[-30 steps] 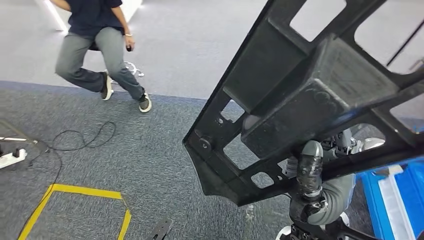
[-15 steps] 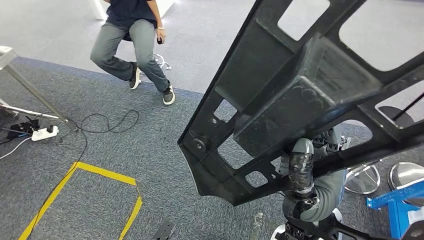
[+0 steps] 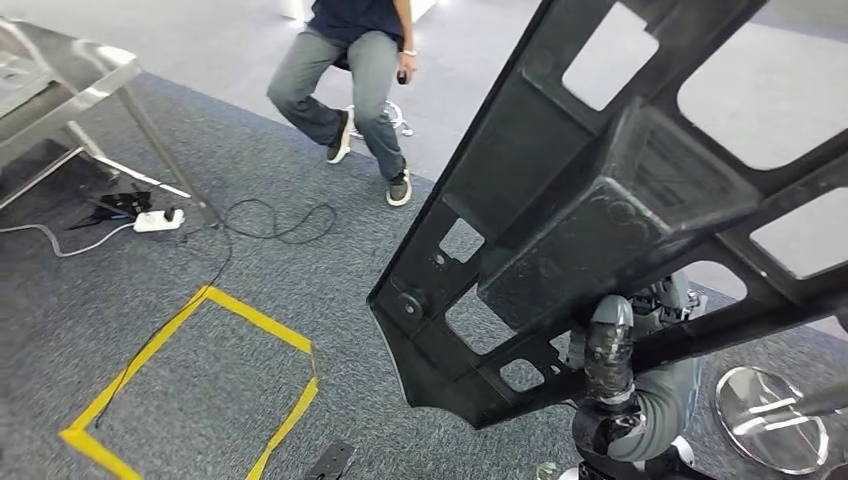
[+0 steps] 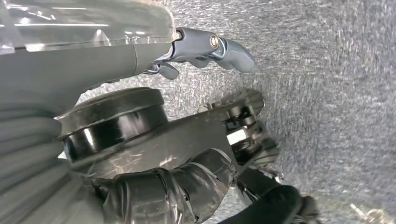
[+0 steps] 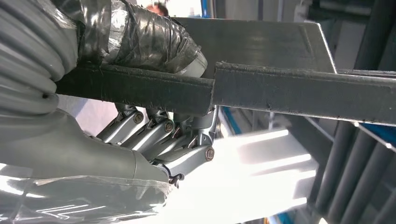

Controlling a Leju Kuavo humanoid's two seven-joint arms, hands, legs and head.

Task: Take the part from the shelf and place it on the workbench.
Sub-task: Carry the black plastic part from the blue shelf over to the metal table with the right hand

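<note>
The large black plastic part, a ribbed frame with open windows, is off the shelf and carried in the air in front of the robot, tilted, high above the grey carpet floor. The right hand grips one bar at the lower edge of this part; in the right wrist view the taped thumb lies on one face of the bar and the metal fingers curl against the other face. The left hand hangs over the carpet and I see nothing in it, but whether its fingers are spread or curled I cannot tell.

My judgement is that the main risk is the single grip. The part is long and reaches far from the right hand, so its weight may turn it around the bar, and it could slip or swing down.

Left of the part, on the floor, lie a yellow tape square, a black cable and a white power strip. A person in grey trousers sits beyond them, well apart from the part. Further left stands a steel surface, probably the workbench. While the robot walks there, the part hides much of the floor from the head view, so a foot may catch the cable, or the free end may strike the edge of the surface or come near the person.
</note>
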